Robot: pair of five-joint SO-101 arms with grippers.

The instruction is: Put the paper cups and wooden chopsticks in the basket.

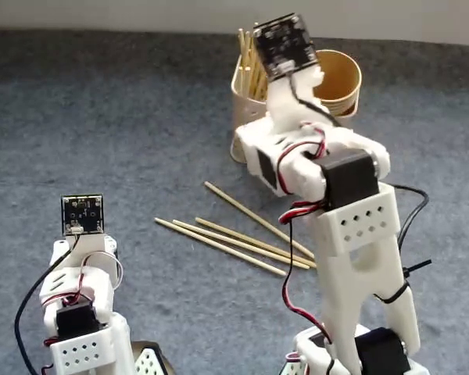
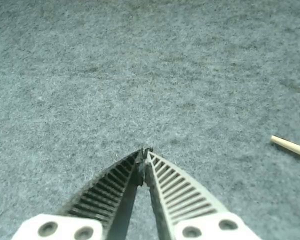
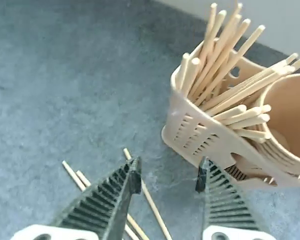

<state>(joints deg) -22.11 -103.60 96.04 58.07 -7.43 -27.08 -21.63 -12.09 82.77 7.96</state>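
A cream slotted basket (image 1: 241, 109) (image 3: 200, 131) stands at the back of the grey carpet, holding many wooden chopsticks (image 3: 225, 65) and brown paper cups (image 1: 340, 78) (image 3: 290, 120). Several loose chopsticks (image 1: 242, 234) (image 3: 145, 197) lie on the carpet in front of it. My right gripper (image 3: 167, 177) hangs open just short of the basket, above the far ends of the loose chopsticks, with nothing between its fingers. My left gripper (image 2: 145, 152) is shut and empty over bare carpet at the near left, and one chopstick tip (image 2: 290, 146) lies off to its side.
The grey carpet (image 1: 102, 117) stretches bare to the left of the basket. A pale wall edge (image 1: 141, 16) runs along the back. The right arm's body (image 1: 352, 234) stands over the near ends of the loose chopsticks.
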